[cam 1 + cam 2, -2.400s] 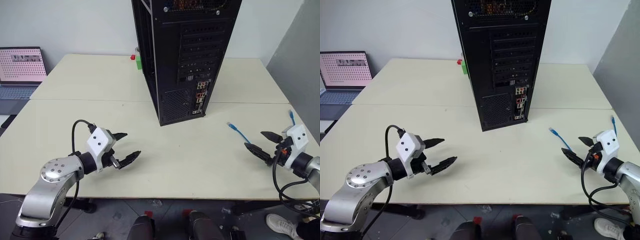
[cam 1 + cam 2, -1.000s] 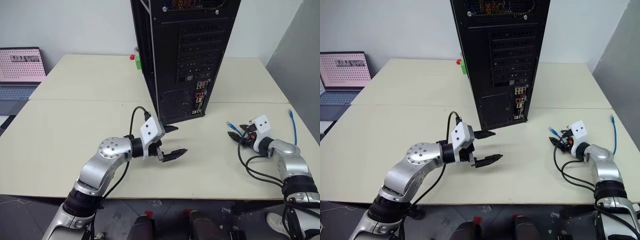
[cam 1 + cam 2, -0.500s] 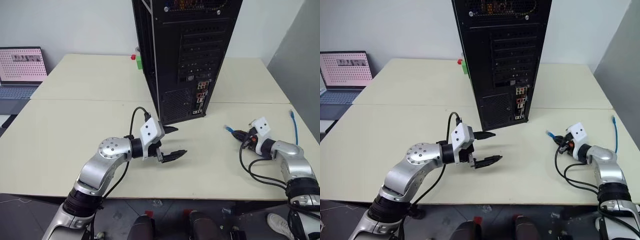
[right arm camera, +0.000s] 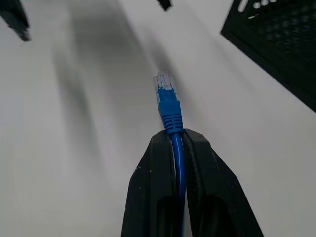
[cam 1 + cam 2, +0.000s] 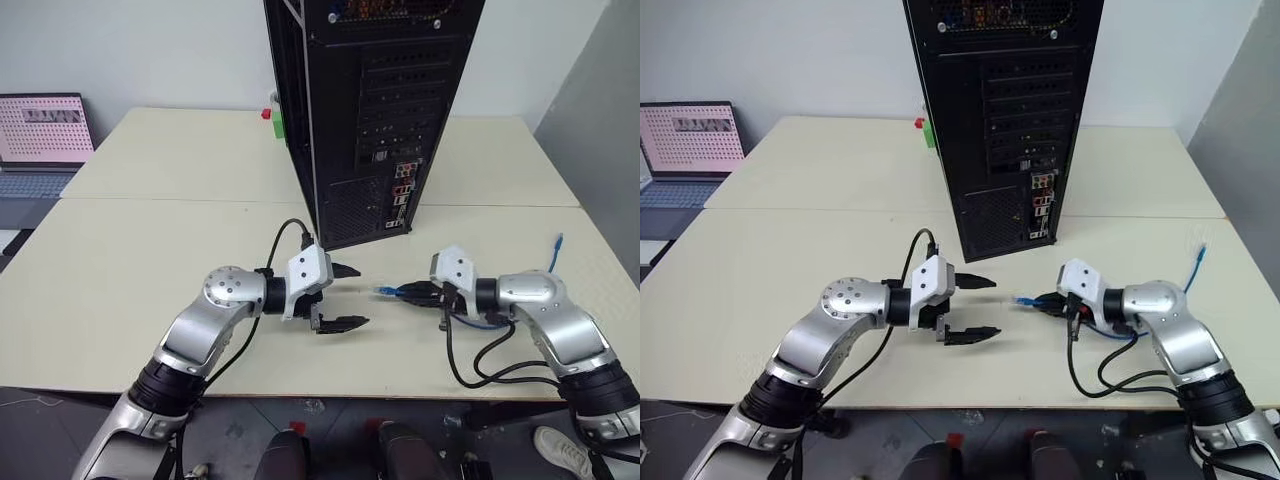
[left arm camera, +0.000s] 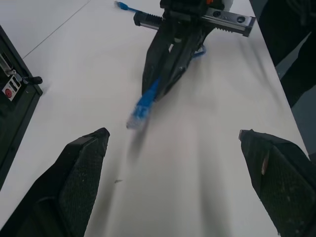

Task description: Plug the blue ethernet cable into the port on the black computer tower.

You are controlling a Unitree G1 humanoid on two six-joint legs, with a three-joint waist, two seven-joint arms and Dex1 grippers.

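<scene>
- The right gripper (image 5: 1048,301) has its jaws pressed together on the blue ethernet cable (image 4: 170,111), pinching the cord just behind one plug.
- That plug, clear at its tip with a blue ribbed boot behind, sticks out past the fingertips (image 4: 163,148) and is held above the desk (image 5: 790,250), pointing toward the left gripper (image 5: 974,307).
- The rest of the blue cord runs back under the right wrist in a loop on the desk; its other end (image 5: 1199,254) stands up near the desk's right edge.
- The left gripper hovers low over the desk with its jaws spread wide, one finger (image 5: 972,283) above and one (image 5: 970,335) below as the head views show it, holding nothing.
- The two grippers face each other across a gap; the plug lies between them and touches no left finger.
- The black computer tower (image 5: 1005,120) stands upright on the desk just behind both grippers, its rear panel with slot covers, a mesh vent and a cluster of coloured connectors (image 5: 1042,205) facing the camera.
- The plug is well short of that connector cluster, lower and nearer the front edge of the desk.
- A laptop (image 5: 695,145) with a pink screen sits at the far left, and a small red and green object (image 5: 924,130) lies behind the tower's left side.
</scene>
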